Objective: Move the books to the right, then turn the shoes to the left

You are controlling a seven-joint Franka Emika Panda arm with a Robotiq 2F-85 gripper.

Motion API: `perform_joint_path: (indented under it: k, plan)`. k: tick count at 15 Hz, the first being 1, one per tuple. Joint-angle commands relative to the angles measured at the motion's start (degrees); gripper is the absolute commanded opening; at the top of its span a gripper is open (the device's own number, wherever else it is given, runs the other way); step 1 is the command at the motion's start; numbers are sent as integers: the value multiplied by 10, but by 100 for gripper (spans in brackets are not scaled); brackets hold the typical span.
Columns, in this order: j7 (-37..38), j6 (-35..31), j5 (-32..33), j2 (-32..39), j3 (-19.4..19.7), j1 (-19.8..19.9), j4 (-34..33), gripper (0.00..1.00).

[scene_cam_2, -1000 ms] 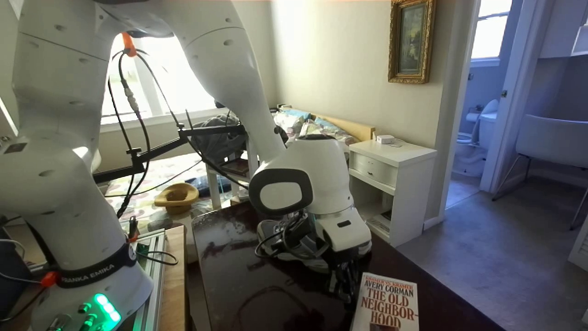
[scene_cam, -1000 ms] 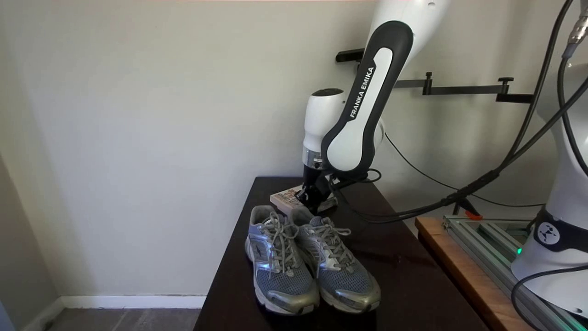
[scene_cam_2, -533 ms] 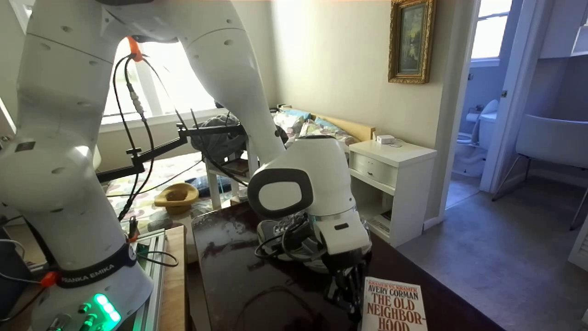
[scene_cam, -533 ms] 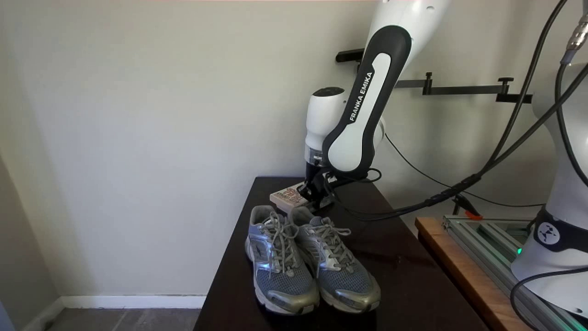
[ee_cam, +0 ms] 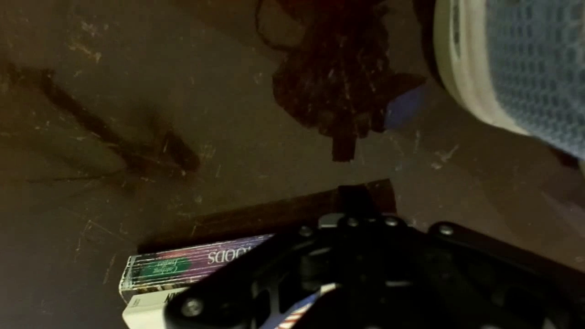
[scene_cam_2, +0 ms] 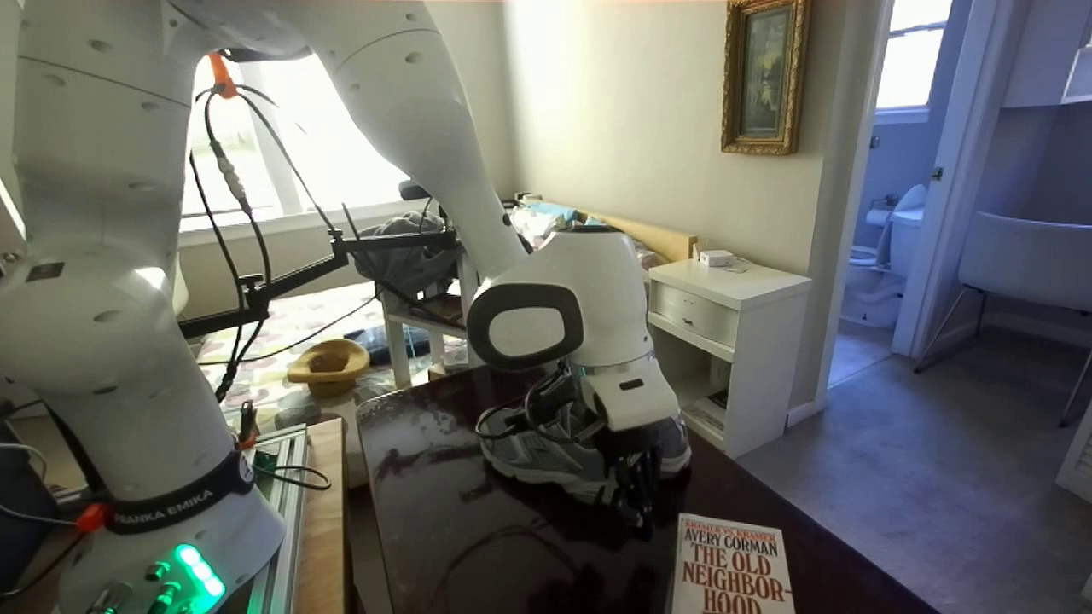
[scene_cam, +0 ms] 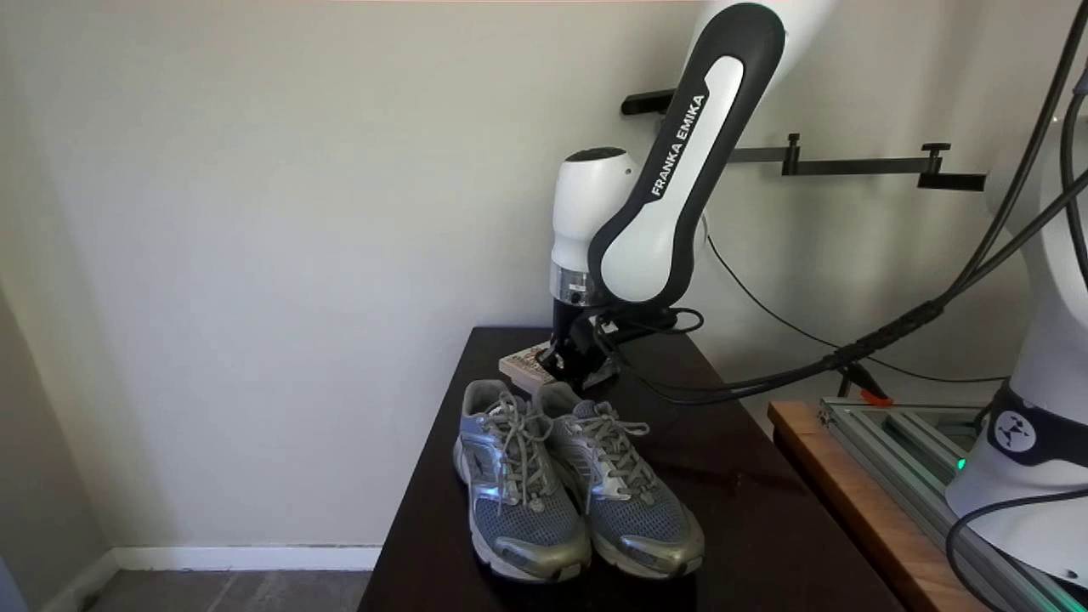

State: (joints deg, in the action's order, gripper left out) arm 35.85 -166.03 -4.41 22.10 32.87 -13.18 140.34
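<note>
With gripper (ee_cam: 356, 199) closed tip-to-tip, empty, near shoes (scene_cam: 520, 484). Expect books (ee_cam: 194, 264) light, stiffish, likely to slip over each other; push low, at end nearest shoes.

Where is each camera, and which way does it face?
Wrist view: on the wrist, facing down at the dark glossy table; black metal tool shows.
In an exterior view: beyond the toes of the grey mesh running shoes, facing a pale wall; white jointed arm shows.
In an exterior view: off the table end nearest the red-lettered paperback, facing a white boxy nightstand; arm and green-lit white base show.
Both exterior views share shoes, arm, base and tool.
</note>
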Motion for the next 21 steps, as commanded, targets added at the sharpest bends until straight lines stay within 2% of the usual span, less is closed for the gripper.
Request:
perform_joint_path:
  k: [1, 6, 12, 16, 21]
  plan:
    - [-18, 21, 17, -13, -34, 32, -3, 0]
    - [-16, 24, 26, 2, -41, 49, -12, 0]
    - [0, 12, 43, 21, -19, 50, -25, 0]
    - [-2, 11, 33, 40, -24, 61, -34, 0]
    - [14, 4, 33, 69, -6, 54, -47, 0]
